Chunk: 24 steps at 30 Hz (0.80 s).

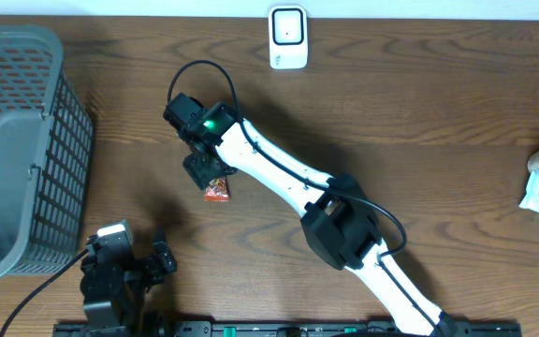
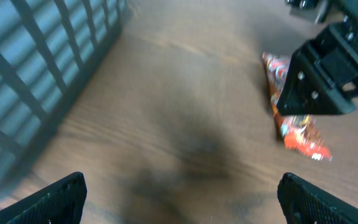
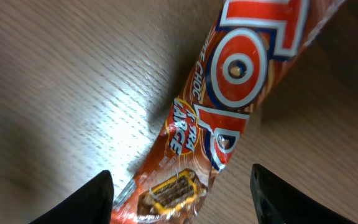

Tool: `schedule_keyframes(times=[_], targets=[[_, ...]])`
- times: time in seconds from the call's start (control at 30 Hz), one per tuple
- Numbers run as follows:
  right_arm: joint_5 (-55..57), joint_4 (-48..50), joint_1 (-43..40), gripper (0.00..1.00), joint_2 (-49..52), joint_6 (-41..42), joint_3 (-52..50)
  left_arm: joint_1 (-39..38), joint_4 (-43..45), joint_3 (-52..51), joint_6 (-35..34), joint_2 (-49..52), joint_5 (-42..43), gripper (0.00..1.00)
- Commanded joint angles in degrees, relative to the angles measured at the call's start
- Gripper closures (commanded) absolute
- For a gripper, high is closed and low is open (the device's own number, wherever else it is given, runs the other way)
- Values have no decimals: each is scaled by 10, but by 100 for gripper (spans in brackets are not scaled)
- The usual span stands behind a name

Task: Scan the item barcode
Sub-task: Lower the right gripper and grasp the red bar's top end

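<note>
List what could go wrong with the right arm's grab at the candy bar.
1. The candy bar lies flat and glossy on the table; the right gripper, jaws astride it, may pinch only film and slip.
2. No barcode shows on its upturned face, so the white device, likely the scanner, may get the wrong side.

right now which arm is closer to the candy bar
Right. The right fingers straddle the candy bar from above; the left fingers hang apart from it, toward the table's front edge, by the basket.
</note>
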Motion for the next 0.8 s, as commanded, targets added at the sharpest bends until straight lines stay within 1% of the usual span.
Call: schedule_keyframes(times=[0.0, 0.1, 0.17, 0.27, 0.4, 0.5, 0.57, 0.67, 0.77], targets=[[-3, -2, 1, 32, 11, 12, -5, -1, 0, -19, -5, -3, 16, 2], [-3, -3, 1, 28, 13, 12, -7, -1, 1, -32, -6, -3, 16, 2], [-3, -2, 1, 28, 14, 12, -17, -1, 6, -39, -6, -3, 16, 2], [-3, 4, 1, 32, 13, 12, -33, -1, 6, -44, -6, -3, 16, 2], [-4, 16, 1, 33, 14, 18, -60, -1, 18, -45, -5, -3, 15, 2], [-4, 26, 1, 32, 14, 21, -78, -1, 63, -45, 2, -3, 13, 2], [-4, 31, 1, 33, 14, 21, -86, -1, 119, -45, 21, -3, 13, 2], [-4, 34, 1, 42, 14, 21, -87, -1, 185, -45, 65, -3, 13, 2], [-4, 37, 1, 53, 13, 21, -87, -1, 194, -45, 73, -3, 14, 2]])
